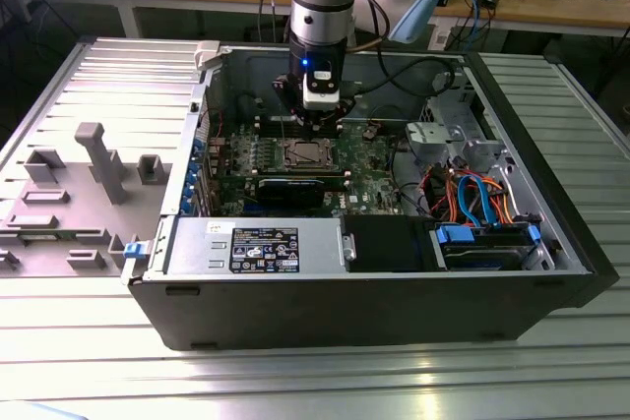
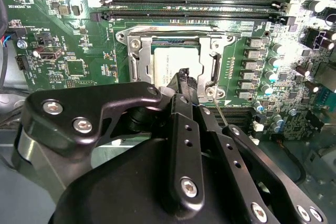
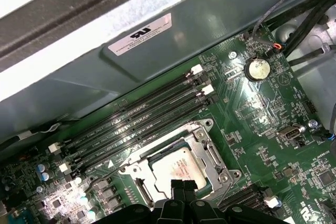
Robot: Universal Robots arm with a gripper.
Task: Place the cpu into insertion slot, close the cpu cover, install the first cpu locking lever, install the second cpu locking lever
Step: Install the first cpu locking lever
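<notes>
The cpu lies flat in the insertion slot on the green motherboard, its silvery top showing through the window of the cpu cover. The cover's silver frame lies down around the chip, as the first wrist view also shows for the cpu and cpu cover. My gripper hangs just over one edge of the socket, its black fingertips pressed together, shut. A thin metal lever rod runs beside the fingers. In the exterior view my gripper stands over the cpu inside the open computer case.
Long memory slots run beside the socket. A black graphics card, a grey-labelled power supply, coloured cables and a drive bay fill the case. A grey fixture plate lies at the exterior view's left.
</notes>
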